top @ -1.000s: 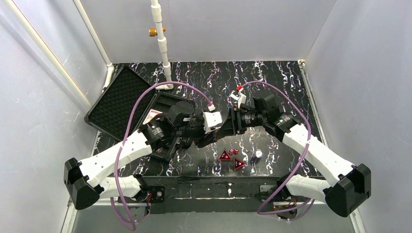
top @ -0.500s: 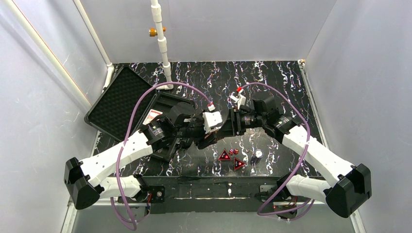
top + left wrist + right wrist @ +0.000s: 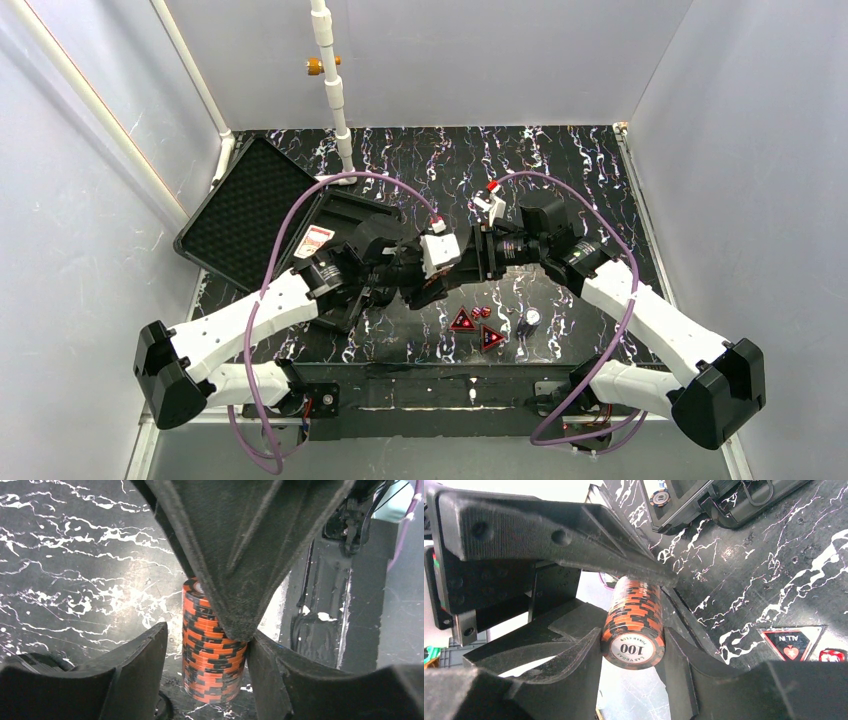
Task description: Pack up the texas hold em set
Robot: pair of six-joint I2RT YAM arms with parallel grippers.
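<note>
Orange chip stack [image 3: 634,615] clamped in right gripper [image 3: 631,637] above tabletop [image 3: 560,170] middle; left gripper [image 3: 206,632] spread around it, gap one side. Black case [image 3: 250,205] open, left edge.

"100" on chip stack [image 3: 633,650]

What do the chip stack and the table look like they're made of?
Chip stack: likely plastic or clay composite, matte orange-and-black striped edges, smooth white printed face. Table: black marble-look top with white veins, faint sheen; perhaps printed laminate or vinyl, hard to tell.
</note>
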